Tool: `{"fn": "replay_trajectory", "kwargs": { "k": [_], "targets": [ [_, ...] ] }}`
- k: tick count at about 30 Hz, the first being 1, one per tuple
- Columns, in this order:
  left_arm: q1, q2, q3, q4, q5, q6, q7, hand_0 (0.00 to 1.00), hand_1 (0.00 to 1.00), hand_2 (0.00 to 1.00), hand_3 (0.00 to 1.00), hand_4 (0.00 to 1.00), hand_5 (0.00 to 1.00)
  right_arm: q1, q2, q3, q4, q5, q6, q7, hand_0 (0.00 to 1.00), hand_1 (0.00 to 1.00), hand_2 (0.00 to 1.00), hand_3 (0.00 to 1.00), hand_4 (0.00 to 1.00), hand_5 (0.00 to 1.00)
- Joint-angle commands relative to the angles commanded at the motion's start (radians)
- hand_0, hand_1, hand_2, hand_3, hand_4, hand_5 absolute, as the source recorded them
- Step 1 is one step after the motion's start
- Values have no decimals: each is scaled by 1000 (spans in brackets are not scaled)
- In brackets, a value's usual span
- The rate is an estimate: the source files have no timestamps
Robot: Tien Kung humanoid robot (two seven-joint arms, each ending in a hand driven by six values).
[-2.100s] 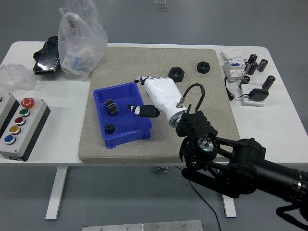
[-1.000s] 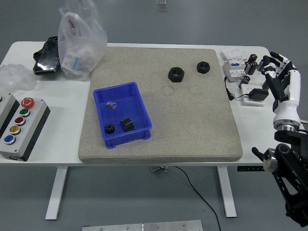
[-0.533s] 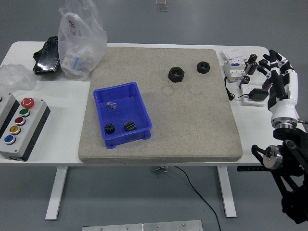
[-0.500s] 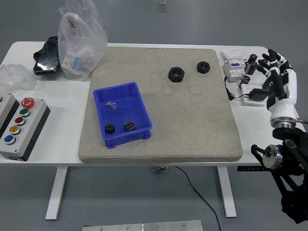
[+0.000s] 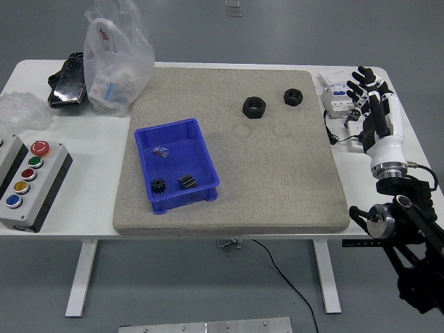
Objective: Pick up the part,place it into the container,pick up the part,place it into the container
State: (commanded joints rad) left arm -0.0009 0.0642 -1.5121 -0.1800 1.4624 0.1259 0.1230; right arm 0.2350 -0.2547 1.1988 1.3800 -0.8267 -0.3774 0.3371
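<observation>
The fingers (image 5: 363,82) of the right hand (image 5: 375,119) spread wide, empty, beside the counter's (image 5: 208,229) right edge. Two nuts (image 5: 254,107) wait outside the bin (image 5: 176,166), probably next.

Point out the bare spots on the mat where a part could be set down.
The mat is bare across its whole right half, between the bin and the mat's right edge, below the two nuts. The strip above the bin is free too. It is crowded off the mat at the table's right end, where the right hand hovers over small devices.

The right hand (image 5: 375,118) is white-shelled with black finger joints and a silver wrist ring. Behind it, at five o'clock, runs a black arm (image 5: 409,250) with a round metallic joint cap and thin black cables.
</observation>
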Motion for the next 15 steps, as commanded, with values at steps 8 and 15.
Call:
{"fn": "replay_trajectory", "kwargs": {
  "k": [8, 15],
  "targets": [
    [3, 1, -3, 0, 1, 0, 3, 706, 619, 601, 663, 745, 490, -2, -1, -3, -4, -8, 6, -8, 825, 775, 780, 747, 880, 673],
    [3, 2, -1, 0, 0, -2, 8, 706, 617, 601, 662, 744, 487, -2, -1, -3, -3, -9, 10, -7, 828, 776, 780, 746, 892, 702]
  ]
}}
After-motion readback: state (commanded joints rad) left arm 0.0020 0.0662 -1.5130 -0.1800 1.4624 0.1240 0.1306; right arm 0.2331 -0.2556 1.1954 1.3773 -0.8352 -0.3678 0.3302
